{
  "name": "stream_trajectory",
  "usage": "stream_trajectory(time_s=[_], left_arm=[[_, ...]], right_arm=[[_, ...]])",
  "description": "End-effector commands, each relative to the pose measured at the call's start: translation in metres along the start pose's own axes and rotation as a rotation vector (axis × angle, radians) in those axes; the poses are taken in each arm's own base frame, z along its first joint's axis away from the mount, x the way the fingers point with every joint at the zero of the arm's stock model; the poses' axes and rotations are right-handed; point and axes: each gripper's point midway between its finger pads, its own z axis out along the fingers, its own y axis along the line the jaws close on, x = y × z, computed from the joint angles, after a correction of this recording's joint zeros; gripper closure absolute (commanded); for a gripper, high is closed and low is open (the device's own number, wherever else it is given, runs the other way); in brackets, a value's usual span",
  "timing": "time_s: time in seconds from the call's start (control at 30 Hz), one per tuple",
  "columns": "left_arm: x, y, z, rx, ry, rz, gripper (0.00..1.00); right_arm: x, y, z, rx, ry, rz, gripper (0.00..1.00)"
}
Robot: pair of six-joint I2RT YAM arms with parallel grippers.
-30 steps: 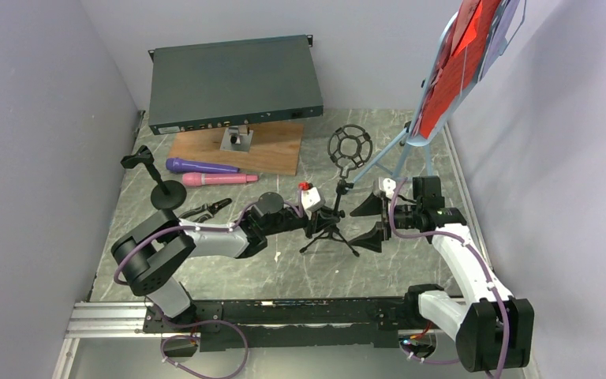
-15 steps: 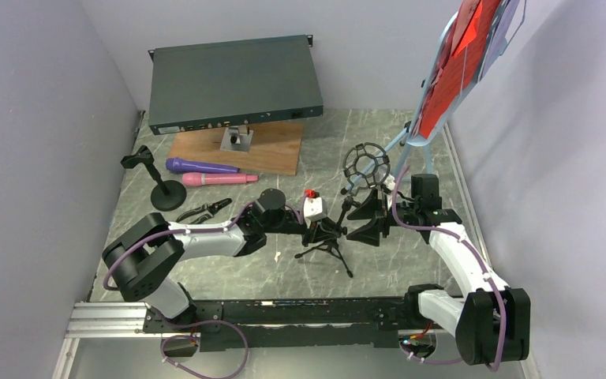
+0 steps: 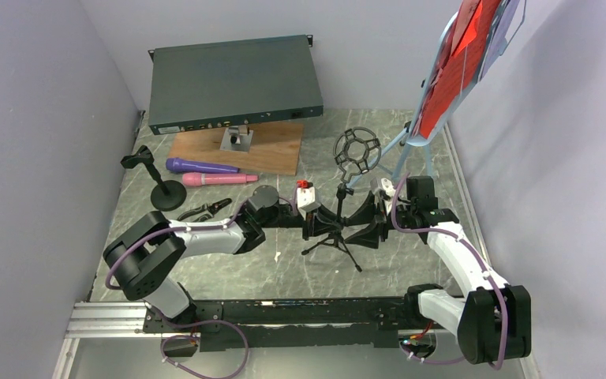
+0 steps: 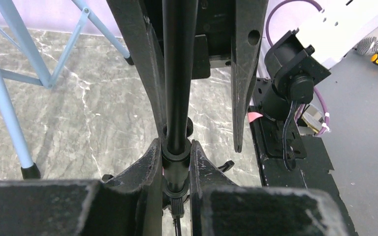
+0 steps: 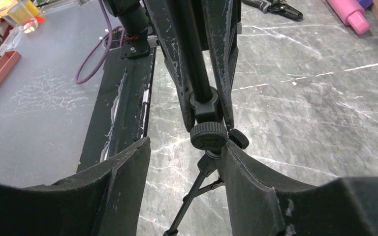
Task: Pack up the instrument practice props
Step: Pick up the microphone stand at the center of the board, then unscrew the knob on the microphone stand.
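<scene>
The tripod mic holder (image 3: 340, 193) is held upright near the middle of the marbled table (image 3: 229, 276), its black pole clamped tight by the left gripper (image 4: 176, 157). The right gripper (image 5: 184, 145) is seen part-open astride the same pole (at its knobbed joint), a gap showing on one side

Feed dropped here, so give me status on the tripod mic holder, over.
Left pincer shut on tripod mic holder pole. Right pincer open, straddling its knob. Blue music stand nearby.
</scene>
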Motion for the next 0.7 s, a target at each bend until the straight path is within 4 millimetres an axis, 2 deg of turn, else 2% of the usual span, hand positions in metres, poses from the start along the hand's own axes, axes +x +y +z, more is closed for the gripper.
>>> stream_trajectory(time_s=[0.0, 0.47, 0.67], left_arm=[[-0.041, -0.006, 0.003, 0.055, -0.141, 0.058, 1.00], [-0.037, -0.010, 0.001, 0.084, -0.122, 0.031, 1.00], [-0.034, -0.014, 0.001, 0.108, -0.121, 0.016, 1.00]], right_arm=[[-0.008, 0.008, 0.001, -0.049, -0.034, -0.079, 0.44], [-0.016, 0.009, 0.000, -0.052, -0.042, -0.114, 0.47], [-0.018, 0.003, -0.003, -0.020, -0.036, -0.116, 0.47]])
